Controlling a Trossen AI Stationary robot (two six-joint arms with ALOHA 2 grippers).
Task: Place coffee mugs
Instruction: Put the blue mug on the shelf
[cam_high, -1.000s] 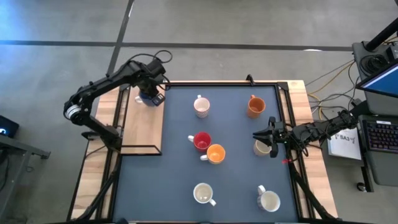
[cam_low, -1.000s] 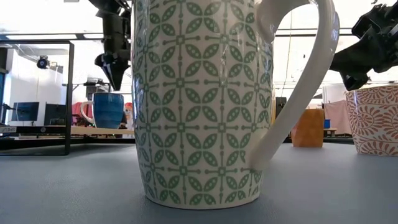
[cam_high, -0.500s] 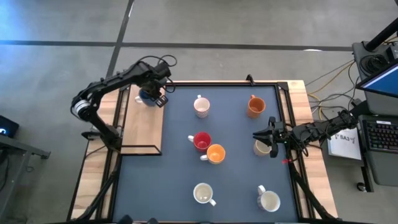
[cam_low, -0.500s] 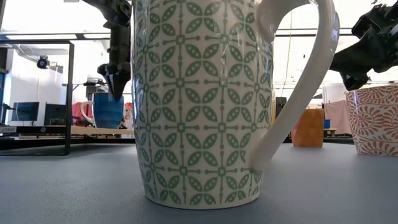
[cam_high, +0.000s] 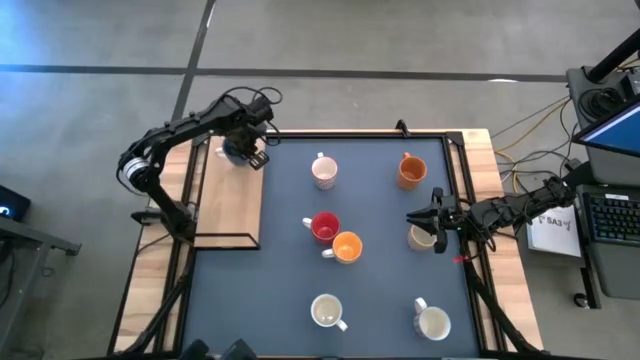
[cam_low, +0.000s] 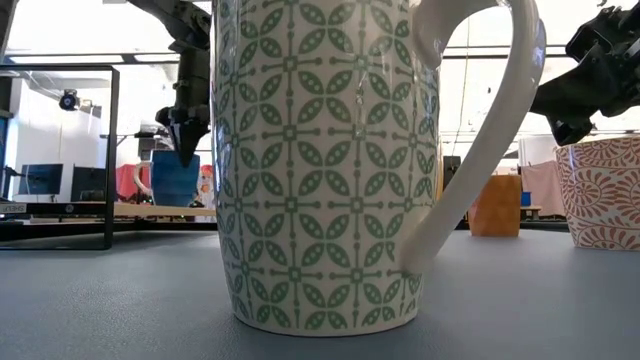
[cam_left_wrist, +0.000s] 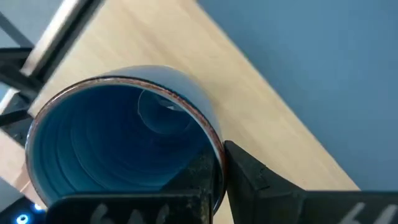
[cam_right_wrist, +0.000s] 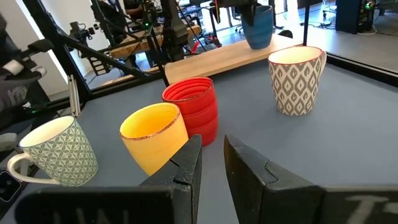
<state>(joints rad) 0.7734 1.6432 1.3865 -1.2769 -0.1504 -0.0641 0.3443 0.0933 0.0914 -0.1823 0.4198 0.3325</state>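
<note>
While the right hand (cam_high: 437, 222) waited part-open and empty over a patterned mug (cam_high: 421, 237), the left hand (cam_high: 247, 155) had pinched the blue mug's (cam_high: 236, 152) rim on the wooden board (cam_high: 232, 205). Judged next: shift it on the board, let go there.

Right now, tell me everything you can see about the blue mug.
The blue mug is a round, glossy, ceramic-looking cup, blue inside and out with a thin brownish rim, and it looks empty. It is over the light wooden board at the table's far left corner. The left gripper is shut on its rim, one finger inside and one outside.
</note>
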